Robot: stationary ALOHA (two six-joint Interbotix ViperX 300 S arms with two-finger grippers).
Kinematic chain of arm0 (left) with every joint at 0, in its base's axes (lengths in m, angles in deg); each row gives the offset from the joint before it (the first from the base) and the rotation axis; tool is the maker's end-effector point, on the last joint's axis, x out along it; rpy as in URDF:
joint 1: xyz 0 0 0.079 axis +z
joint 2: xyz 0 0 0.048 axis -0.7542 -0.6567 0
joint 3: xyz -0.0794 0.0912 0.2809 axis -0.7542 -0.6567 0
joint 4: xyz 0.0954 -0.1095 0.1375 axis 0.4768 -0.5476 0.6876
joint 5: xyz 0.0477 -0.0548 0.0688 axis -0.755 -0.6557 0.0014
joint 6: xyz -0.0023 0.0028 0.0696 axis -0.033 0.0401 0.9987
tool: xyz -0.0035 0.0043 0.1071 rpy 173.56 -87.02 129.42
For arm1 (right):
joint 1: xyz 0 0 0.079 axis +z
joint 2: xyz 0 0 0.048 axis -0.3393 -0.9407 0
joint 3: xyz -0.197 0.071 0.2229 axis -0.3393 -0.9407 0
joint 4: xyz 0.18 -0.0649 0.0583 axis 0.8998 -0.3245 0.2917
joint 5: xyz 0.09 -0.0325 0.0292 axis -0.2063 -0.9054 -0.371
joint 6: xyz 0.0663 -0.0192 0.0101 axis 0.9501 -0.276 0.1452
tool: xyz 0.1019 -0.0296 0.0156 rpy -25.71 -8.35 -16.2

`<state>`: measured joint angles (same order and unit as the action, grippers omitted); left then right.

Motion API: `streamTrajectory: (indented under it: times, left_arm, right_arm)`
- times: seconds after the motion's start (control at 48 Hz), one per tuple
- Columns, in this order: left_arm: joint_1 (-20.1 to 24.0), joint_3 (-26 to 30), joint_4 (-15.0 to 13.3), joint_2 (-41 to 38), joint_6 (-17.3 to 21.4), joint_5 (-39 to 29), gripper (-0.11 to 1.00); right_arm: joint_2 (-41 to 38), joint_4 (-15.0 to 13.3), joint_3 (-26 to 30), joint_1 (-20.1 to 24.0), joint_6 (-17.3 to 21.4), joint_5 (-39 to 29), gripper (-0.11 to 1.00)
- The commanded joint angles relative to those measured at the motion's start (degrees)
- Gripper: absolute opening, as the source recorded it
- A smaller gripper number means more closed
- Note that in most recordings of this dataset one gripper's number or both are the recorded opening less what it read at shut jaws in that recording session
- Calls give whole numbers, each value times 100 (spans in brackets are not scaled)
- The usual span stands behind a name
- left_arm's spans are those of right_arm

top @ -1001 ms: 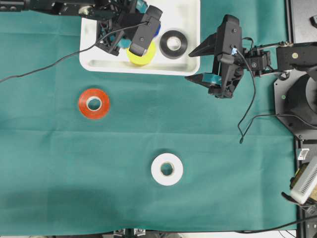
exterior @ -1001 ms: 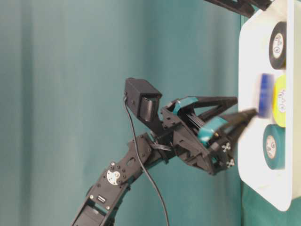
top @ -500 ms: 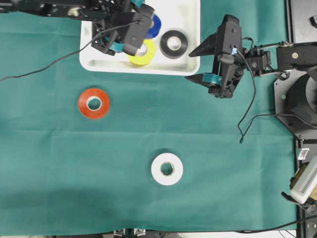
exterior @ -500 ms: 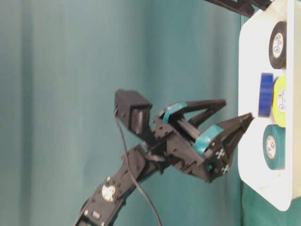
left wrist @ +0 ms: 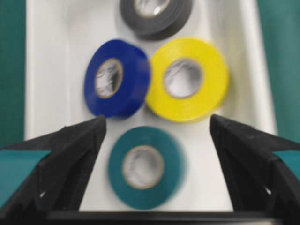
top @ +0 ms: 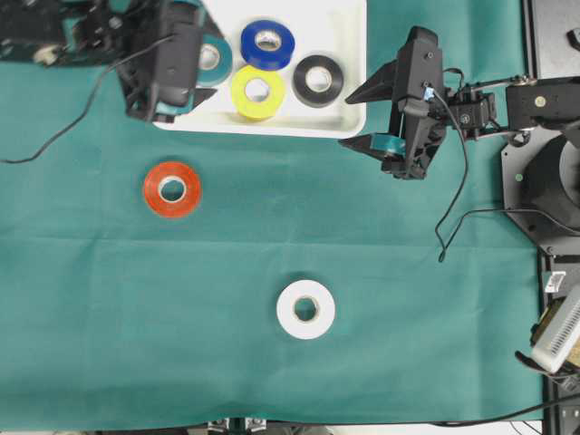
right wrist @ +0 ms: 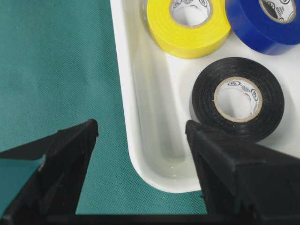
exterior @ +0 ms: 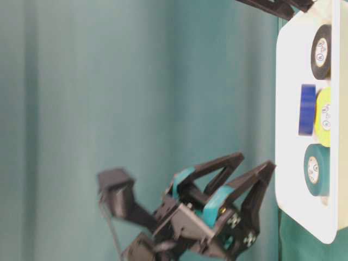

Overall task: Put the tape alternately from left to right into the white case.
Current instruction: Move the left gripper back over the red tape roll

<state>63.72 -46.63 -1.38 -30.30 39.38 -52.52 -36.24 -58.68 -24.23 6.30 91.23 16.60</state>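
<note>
Overhead, the white case (top: pixel 349 109) sits at the top centre of the frame on a green cloth (top: pixel 408 299). Four rolls lie inside it: the teal roll (top: pixel 215 60), the blue roll (top: pixel 266 43), the yellow roll (top: pixel 257 91) and the black roll (top: pixel 318 80). Blue leans against yellow, tilted rather than flat. The red roll (top: pixel 172 188) rests on the cloth at left of centre, and the white roll (top: pixel 305 309) lies lower, near the middle; both are well apart from the case.

The left gripper (top: pixel 163 100) hangs over the case's left edge at upper left, jaws spread and holding nothing. The right gripper (top: pixel 360 116) hovers just right of the case, jaws spread too, empty.

Probably the main risk is crowding: another roll dropped among the four could land on the tilted blue one and roll or bounce out. A reach for the red roll may also snag the loose cloth.

Beyond the cloth, black equipment (top: pixel 544 181) fills the right edge.
</note>
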Motion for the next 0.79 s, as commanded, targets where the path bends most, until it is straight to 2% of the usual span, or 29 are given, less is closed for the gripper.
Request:
streamTrajectory:
  times: [0.0,0.313,0.542,0.771]
  left_arm:
    - [-185,-141,-9,343,-290,237,71]
    - [-738,-519,-9,765,-1468,352,71]
    - [-1125,-782,-18,923,-2109,413,71]
    - [-1301,-1195,-18,1134,-2698,729,71]
  right_arm:
    - [193,18,97,9,26,44,82]
    - [193,18,114,9,18,62,82]
    - [193,18,123,9,26,167,82]
    - [193,18,114,9,18,264,82]
